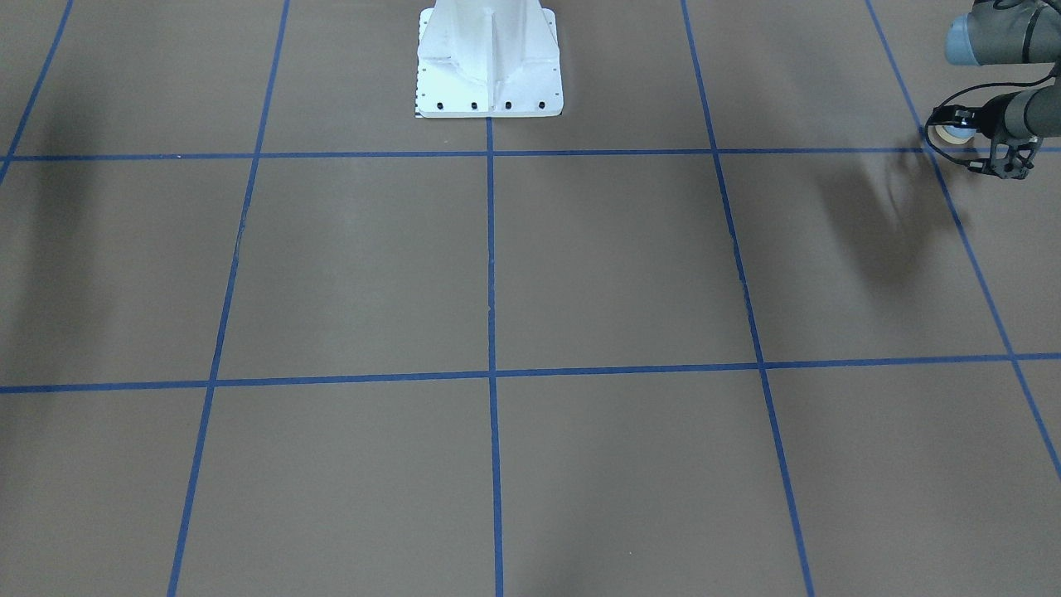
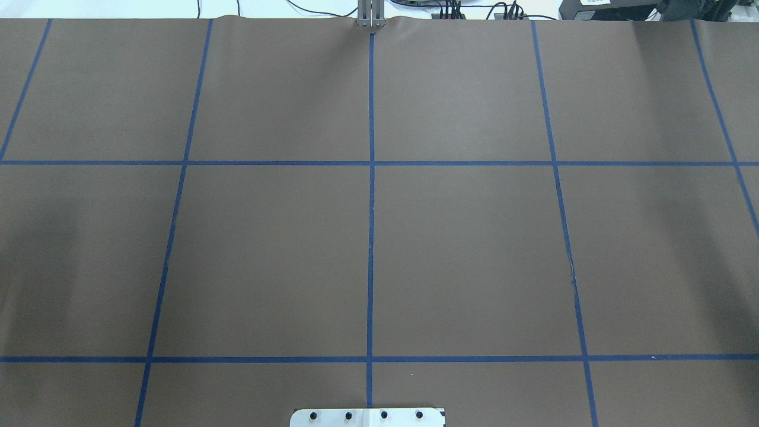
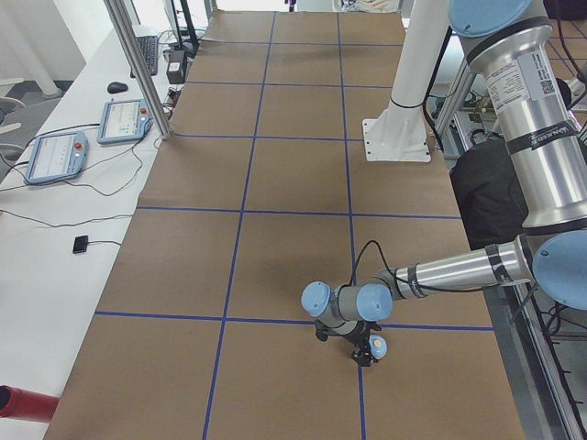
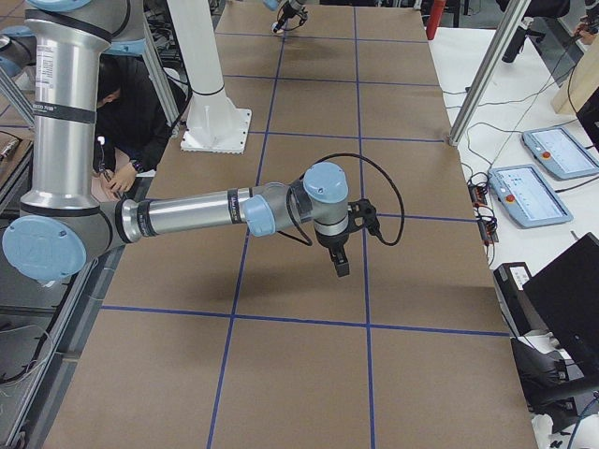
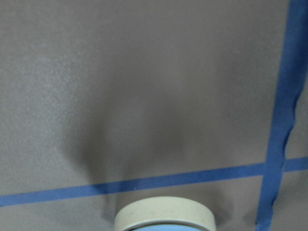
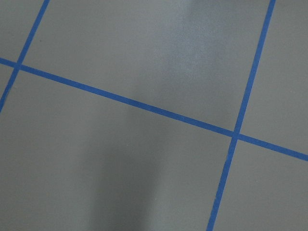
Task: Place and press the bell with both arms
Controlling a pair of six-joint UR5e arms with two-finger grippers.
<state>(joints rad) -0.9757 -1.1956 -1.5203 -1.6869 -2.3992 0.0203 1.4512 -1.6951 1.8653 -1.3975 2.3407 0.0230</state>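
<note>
The bell (image 1: 951, 133) is between the open fingers of the left gripper (image 1: 955, 123), near the table's end on the robot's left. It rests on the paper-covered table (image 2: 474, 237), and a soft shadow is cast near it in the left wrist view.

The grip is yet to be taken on a small, rounded body, so a slip or tilt could be caused by a fast move or an early release. The bell could then be dropped on its side or sent rolling. A press made off the centre of its top could be expected to tip it.

The right gripper (image 4: 340, 265) is spread. It is held well apart from the bell, above the paper.

The bell is round, light blue above a smooth cream base ring (image 5: 163, 214). The paper is matte brown, and a grid is marked on it in blue tape (image 6: 144, 108), slightly wavy in places.
</note>
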